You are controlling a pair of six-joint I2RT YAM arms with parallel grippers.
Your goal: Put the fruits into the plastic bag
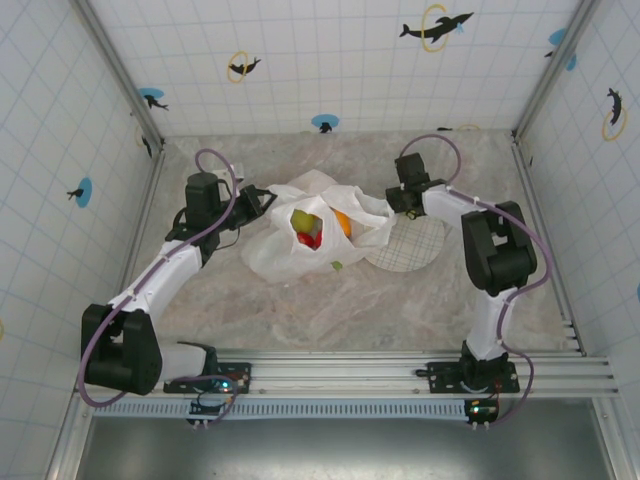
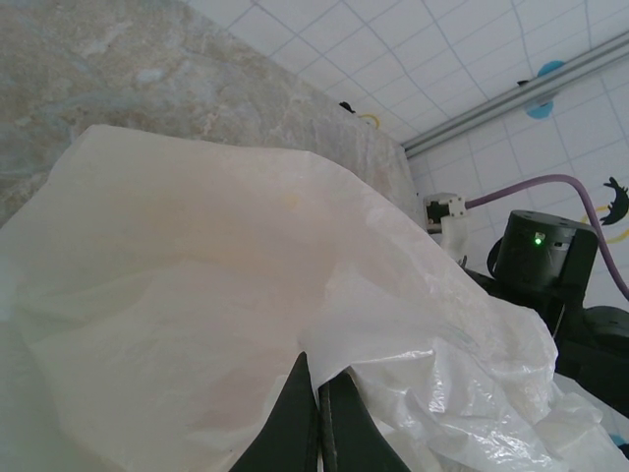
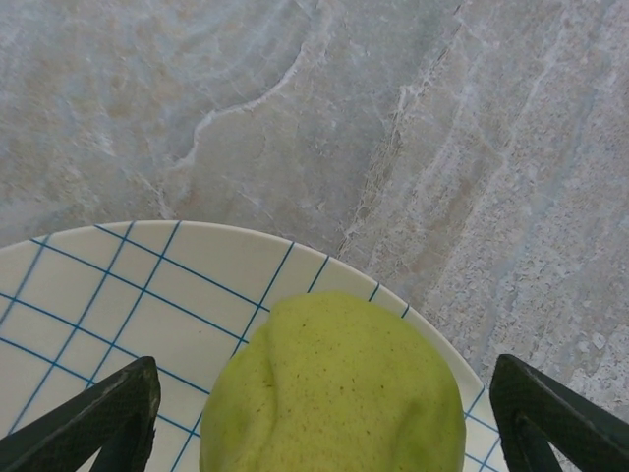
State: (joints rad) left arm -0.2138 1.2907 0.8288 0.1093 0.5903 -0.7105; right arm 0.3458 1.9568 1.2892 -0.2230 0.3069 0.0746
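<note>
Marble tabletop (image 1: 330, 300) carries the plastic bag (image 1: 290, 255), its rim pinched in the left gripper's (image 2: 317, 418) closed fingers, several fruits (image 1: 310, 232) inside. Further right, the right gripper's (image 1: 398, 203) fingers (image 3: 93, 418) stand wide apart, a yellow-green fruit (image 3: 334, 393) between them over the plate (image 3: 118, 285).

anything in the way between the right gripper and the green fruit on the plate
Nothing visible. The open right gripper straddles the yellow-green fruit on the grid plate, with a gap on each side and bare marble table beyond. The left gripper pinches the plastic bag.
</note>
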